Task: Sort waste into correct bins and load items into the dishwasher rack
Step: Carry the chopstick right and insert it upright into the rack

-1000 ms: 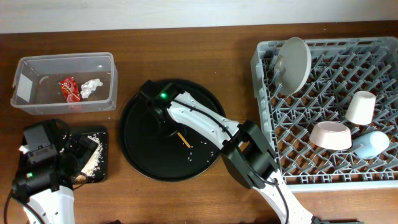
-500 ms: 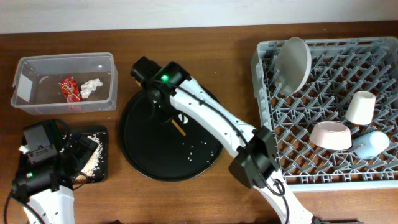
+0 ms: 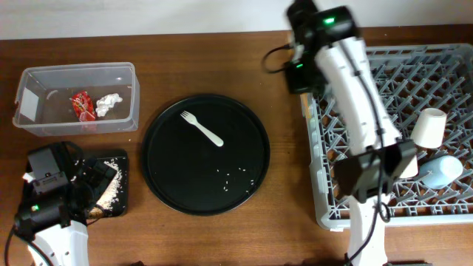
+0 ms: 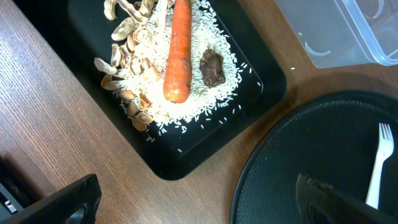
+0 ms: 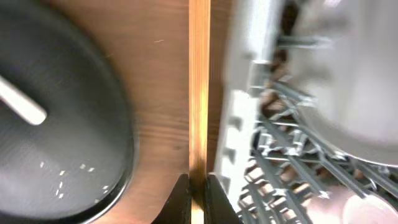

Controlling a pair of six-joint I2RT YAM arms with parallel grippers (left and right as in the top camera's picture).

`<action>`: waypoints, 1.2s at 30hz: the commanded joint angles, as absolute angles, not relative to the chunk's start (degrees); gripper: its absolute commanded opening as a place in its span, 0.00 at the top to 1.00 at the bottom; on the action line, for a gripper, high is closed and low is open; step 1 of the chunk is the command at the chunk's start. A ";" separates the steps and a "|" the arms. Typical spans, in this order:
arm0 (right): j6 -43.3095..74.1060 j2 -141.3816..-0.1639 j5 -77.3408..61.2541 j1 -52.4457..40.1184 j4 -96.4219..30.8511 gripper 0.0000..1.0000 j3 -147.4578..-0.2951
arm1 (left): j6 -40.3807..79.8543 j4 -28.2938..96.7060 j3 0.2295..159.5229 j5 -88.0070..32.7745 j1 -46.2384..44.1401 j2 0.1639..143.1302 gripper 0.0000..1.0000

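Scraps (image 4: 180,68) lie in the black tray (image 4: 186,158), wrapper (image 3: 81,105) and tissue (image 3: 109,104) in the tub (image 3: 77,70), cups (image 3: 429,127) in the rack (image 3: 443,66), only the fork (image 3: 202,128) remaining on the round tray (image 3: 177,177); right gripper (image 5: 198,185) pinches a stick (image 5: 199,93), left gripper (image 4: 196,186) gapes empty.

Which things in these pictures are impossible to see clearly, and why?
Pale grey plate: overhead, covered by the right arm; right wrist, only a blur.
Small white bowl: overhead, behind the right arm's elbow.
Food scraps: overhead, mostly under the left arm.
Left gripper: left wrist, fingers cut by the bottom edge.
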State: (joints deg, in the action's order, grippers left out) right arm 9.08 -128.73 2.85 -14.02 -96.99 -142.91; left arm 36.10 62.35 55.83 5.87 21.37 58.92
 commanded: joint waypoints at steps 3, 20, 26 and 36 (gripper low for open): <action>10.17 -127.70 3.70 -7.90 -97.32 0.96 -138.80 | 36.64 62.26 56.84 6.28 21.65 58.48 0.01; 8.86 -127.70 3.73 -3.77 -89.76 0.96 -121.99 | 36.67 62.26 56.84 6.31 21.65 58.48 0.01; 8.01 -127.63 3.73 -3.79 -89.41 0.96 -122.02 | 36.64 62.26 56.84 6.31 21.65 58.48 0.01; 5.76 -127.63 3.25 -4.21 -87.74 0.96 -122.06 | 36.64 62.26 56.84 6.31 21.65 58.48 0.01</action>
